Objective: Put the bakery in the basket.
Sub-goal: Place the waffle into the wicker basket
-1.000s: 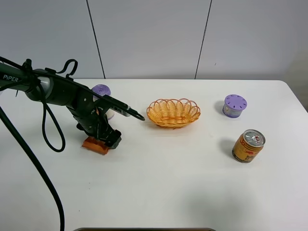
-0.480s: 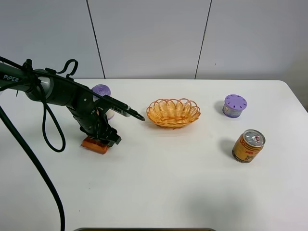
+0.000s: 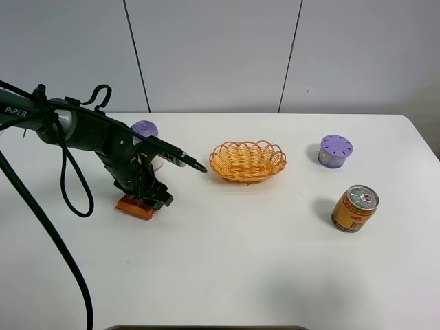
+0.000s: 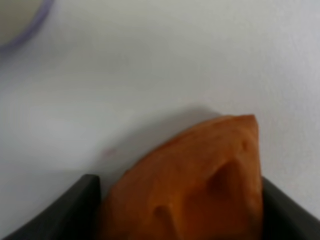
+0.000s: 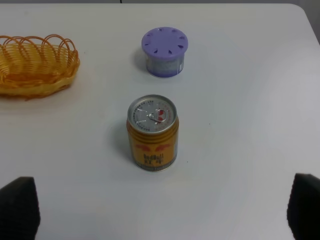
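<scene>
The waffle wedge (image 3: 133, 206) lies on the white table (image 3: 240, 261), well left of the wicker basket (image 3: 247, 161). The left gripper (image 3: 148, 198) is down on it, fingers (image 4: 60, 215) closed against both its sides. The right gripper (image 5: 160, 210) is spread wide and empty, facing a Red Bull can (image 5: 152, 132) near a purple-lidded jar (image 5: 164, 51)

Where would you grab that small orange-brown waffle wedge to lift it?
Across its side edges, coming straight down from above. The orange-brown waffle wedge lies flat and low on the white table, so only its edges offer grip; the left tool grips it that way.
</scene>
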